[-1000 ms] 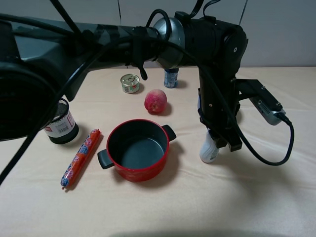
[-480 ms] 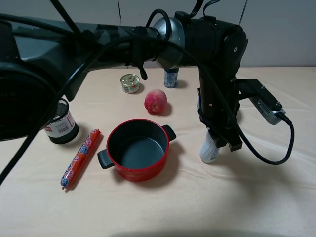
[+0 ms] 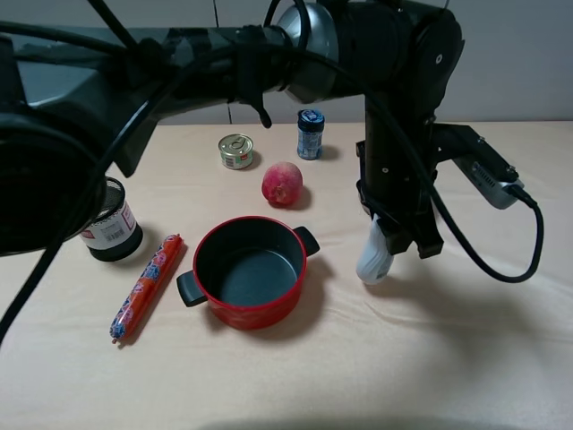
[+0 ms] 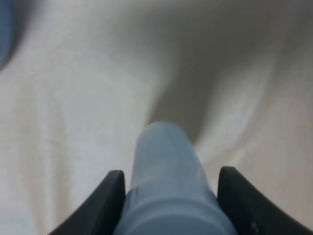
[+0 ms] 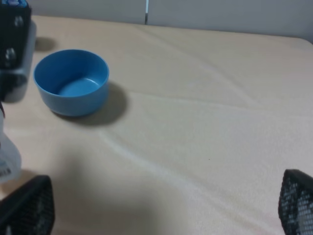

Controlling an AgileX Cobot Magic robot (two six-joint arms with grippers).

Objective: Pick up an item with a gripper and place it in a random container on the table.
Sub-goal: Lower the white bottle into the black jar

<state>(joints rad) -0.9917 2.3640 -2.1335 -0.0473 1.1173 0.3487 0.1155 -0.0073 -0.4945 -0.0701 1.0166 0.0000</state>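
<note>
The item, a small white bottle (image 3: 373,256), hangs tilted just above the table (image 3: 466,358) to the right of the red pot, its cap hidden by the gripper. My left gripper (image 3: 399,242) reaches across from the left and is shut on the bottle's upper part. In the left wrist view the bottle (image 4: 168,191) fills the gap between both black fingers (image 4: 105,203). The bottle's lower end also shows in the right wrist view (image 5: 7,159). The container, a black mesh cup (image 3: 111,222) with a white label, stands at the far left. My right gripper (image 5: 161,208) is open and holds nothing.
A red pot (image 3: 249,270) sits mid-table, with a sausage (image 3: 146,286) to its left. Behind the pot are a red apple (image 3: 282,184), a tin can (image 3: 236,150) and a blue-lidded jar (image 3: 310,133). A blue bowl (image 5: 72,82) shows in the right wrist view.
My left gripper has risen a little, lifting the white bottle off the cloth and tilting it. The blue-lidded jar behind the arm is now in plain sight.
</note>
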